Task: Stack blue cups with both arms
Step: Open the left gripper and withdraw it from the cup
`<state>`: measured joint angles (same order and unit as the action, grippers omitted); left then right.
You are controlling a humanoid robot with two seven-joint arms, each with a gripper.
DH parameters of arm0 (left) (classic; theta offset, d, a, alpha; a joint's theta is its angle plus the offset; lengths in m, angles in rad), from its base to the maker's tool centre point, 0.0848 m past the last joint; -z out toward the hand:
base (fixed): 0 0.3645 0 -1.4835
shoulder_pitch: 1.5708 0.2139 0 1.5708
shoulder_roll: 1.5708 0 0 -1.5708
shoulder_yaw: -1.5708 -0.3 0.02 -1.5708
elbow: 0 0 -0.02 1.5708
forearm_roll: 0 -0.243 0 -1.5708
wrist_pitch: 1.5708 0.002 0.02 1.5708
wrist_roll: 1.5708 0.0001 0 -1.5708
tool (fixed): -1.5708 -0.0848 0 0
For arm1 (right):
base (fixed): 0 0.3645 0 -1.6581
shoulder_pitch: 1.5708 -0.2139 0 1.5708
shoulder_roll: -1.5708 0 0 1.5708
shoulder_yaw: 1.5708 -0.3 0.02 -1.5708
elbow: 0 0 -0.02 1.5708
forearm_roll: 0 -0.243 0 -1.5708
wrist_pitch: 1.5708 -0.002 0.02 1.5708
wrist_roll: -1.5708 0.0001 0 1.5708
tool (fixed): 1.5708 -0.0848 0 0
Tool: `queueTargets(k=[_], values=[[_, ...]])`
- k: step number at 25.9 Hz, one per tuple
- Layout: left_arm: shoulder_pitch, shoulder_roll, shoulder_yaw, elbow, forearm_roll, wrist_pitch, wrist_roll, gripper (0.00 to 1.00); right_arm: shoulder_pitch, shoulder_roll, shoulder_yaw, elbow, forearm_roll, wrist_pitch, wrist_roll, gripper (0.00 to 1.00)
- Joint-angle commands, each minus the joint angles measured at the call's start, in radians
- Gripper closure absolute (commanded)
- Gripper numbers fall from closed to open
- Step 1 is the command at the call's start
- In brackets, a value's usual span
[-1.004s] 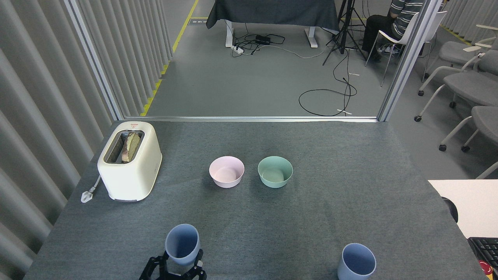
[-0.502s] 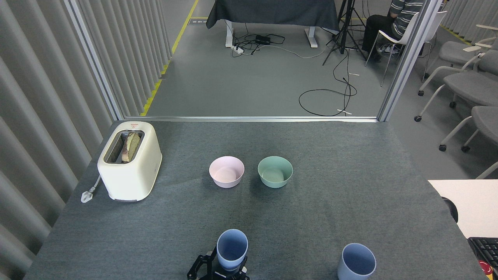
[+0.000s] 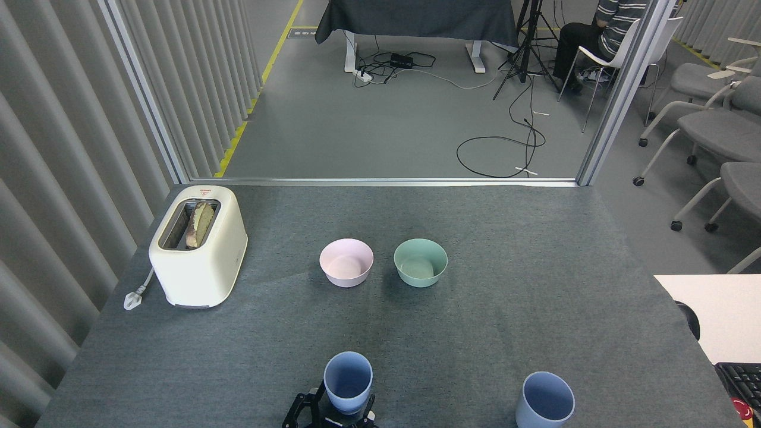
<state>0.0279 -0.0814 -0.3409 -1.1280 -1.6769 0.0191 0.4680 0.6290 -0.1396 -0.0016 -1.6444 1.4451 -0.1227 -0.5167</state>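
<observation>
Left hand (image 3: pixel 330 414) at bottom edge, fingers opening around base of upright blue cup (image 3: pixel 348 381), front-centre on counter (image 3: pixel 505 309). Second blue cup (image 3: pixel 545 400) stood well apart to right. Right hand out of view.

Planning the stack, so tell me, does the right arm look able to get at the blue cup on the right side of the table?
Probably yes. The right blue cup stands alone and upright near the table's front edge, with nothing beside it, though the right hand itself is out of view.
</observation>
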Motion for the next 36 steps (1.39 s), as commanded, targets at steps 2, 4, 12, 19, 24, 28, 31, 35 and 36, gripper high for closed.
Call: queueTargets(k=[2,4,12,19,24,28,31,35,36], values=[[0.027,0.002,0.003,-0.016,0.002,0.001,0.001,0.01,0.0,0.0,-0.002,0.002,0.0,0.0,0.004,0.0],[0.05,0.005,0.003,-0.035,0.002,-0.002,0.0,0.0,0.0,0.0,-0.002,0.003,0.0,0.0,0.003,0.0],[0.21,0.06,0.037,-0.222,0.011,0.001,-0.008,0.0,0.0,-0.002,-0.003,0.003,0.001,0.0,0.003,0.0],[0.442,0.181,0.117,-0.475,0.241,0.002,-0.009,0.0,0.003,-0.011,-0.011,0.032,0.005,0.003,0.017,0.0],[0.478,0.201,0.201,-0.473,0.272,0.004,0.003,0.0,-0.106,-0.018,-0.006,0.124,0.009,0.057,0.089,0.0],[0.48,0.201,0.221,-0.473,0.273,0.004,0.004,0.0,-0.189,-0.021,-0.006,0.164,0.012,0.06,0.098,0.0],[0.48,0.201,0.229,-0.475,0.27,0.004,0.004,0.0,-0.239,-0.023,-0.006,0.219,0.012,0.06,0.112,0.0],[0.48,0.201,0.247,-0.475,0.272,0.004,0.004,0.0,-0.295,-0.06,-0.006,0.249,0.011,0.058,0.113,0.0],[0.48,0.201,0.25,-0.475,0.272,0.004,0.004,0.0,-0.301,-0.067,-0.006,0.256,0.011,0.057,0.113,0.0]])
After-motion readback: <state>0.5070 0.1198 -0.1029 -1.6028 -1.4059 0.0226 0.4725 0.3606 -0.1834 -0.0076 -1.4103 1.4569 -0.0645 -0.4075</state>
